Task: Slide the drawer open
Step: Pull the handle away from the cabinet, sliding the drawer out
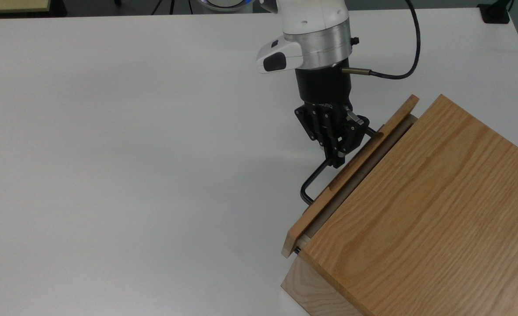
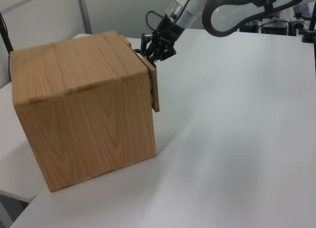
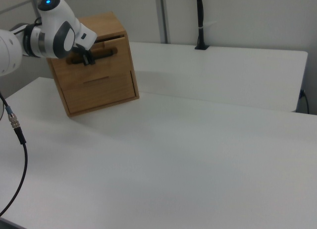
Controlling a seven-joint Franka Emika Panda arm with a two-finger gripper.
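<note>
In the top view the casing (image 1: 421, 210) sits at the table's (image 1: 131, 153) right, drawer (image 1: 351, 175) apparently jutting leftward.

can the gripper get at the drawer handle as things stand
Yes, it looks so: the gripper is already shut on the black handle of the drawer, which stands slightly out of the wooden box. Nothing on the white table blocks the way.
</note>
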